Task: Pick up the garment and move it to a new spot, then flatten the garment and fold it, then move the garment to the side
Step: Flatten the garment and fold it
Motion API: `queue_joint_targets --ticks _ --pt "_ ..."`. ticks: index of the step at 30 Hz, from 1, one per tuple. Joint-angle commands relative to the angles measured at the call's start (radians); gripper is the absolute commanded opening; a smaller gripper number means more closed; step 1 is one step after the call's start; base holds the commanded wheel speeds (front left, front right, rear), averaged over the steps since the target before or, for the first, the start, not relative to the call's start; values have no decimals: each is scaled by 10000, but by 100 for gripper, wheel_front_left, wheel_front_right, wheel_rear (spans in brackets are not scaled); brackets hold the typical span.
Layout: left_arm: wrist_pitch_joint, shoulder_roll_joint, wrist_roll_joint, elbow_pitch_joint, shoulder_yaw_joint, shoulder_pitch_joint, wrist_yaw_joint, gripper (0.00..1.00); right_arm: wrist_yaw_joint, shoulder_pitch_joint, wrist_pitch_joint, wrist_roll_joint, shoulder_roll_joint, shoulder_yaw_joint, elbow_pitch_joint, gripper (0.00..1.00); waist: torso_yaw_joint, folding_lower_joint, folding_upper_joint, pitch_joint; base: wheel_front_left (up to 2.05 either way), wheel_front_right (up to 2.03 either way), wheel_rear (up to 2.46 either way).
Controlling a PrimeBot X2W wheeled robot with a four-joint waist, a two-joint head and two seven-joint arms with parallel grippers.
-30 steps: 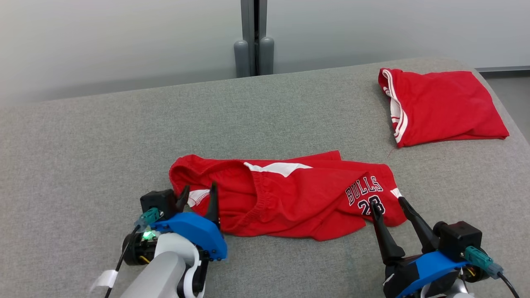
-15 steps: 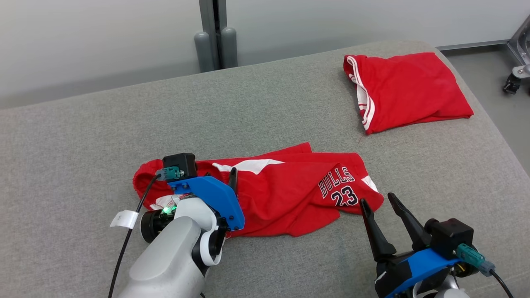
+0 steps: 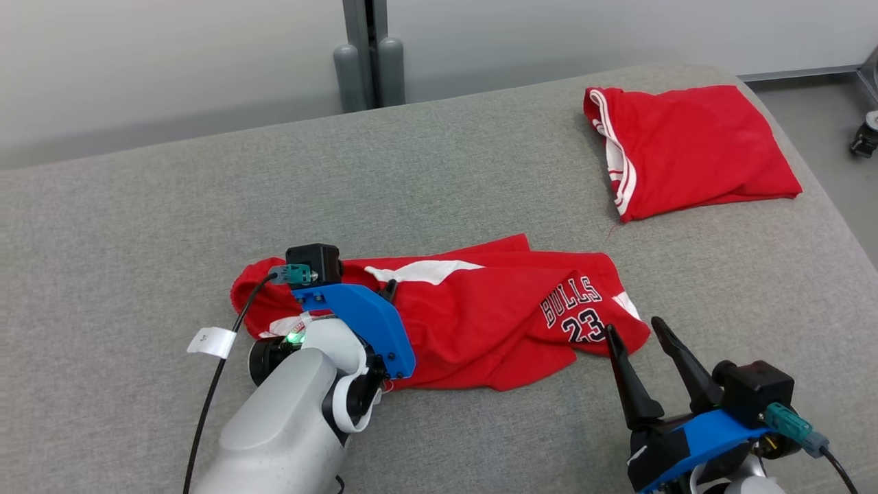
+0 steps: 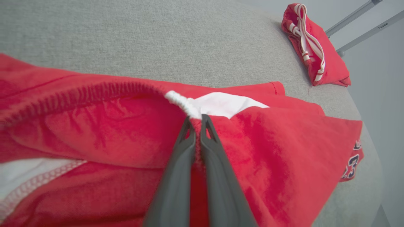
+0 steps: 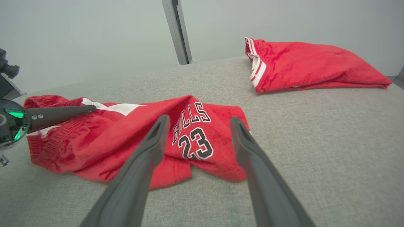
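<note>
The garment [image 3: 480,322] is a pair of red shorts printed "BULLS 23", lying crumpled on the grey padded table [image 3: 439,178]. My left gripper [image 3: 389,288] reaches over its left end and is shut on a fold of red cloth at the elastic waistband, seen pinched between the fingers in the left wrist view [image 4: 195,118]. My right gripper [image 3: 633,327] stands open just short of the garment's right hem, beside the number print. In the right wrist view its fingers [image 5: 199,119] frame the "23" on the garment [image 5: 126,132], with nothing between them.
A second red garment [image 3: 693,147] with white stripes lies folded at the table's back right corner. A grey post [image 3: 370,62] stands behind the far edge. A caster wheel [image 3: 865,134] is on the floor to the right, beyond the table's right edge.
The head camera has shifted. My left gripper advanced over the garment's waistband and shut on the cloth. The right gripper stays open, its tips still at the hem beside the number.
</note>
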Motion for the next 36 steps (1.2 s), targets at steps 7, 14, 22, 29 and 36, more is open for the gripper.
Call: queue_joint_targets --ticks 7,14,22,29,36 --pt "-153 144 -626 -800 188 646 -981 0 2 13 40 -95 -16 -201 -71 100 473 0 -2 -97 0 0 0" --pt "469 1506 -1333 -3997 262 2759 -1405 0 2 209 131 -157 -19 -346 -217 100 1030 0 -2 -174 0 0 0" --pt "1134 3601 -320 -6569 166 4280 284 0 2 139 202 -174 -19 -291 -279 100 1567 0 -2 -186 0 0 0" --pt "283 3457 -73 -6373 529 4720 1108 100 2 118 273 -192 -19 -237 -271 100 1662 0 -2 -316 0 0 0" --pt "-1413 2938 -308 -6074 1252 5102 978 100 2 314 393 -369 -19 -486 -353 100 1804 0 -2 -671 0 0 0"
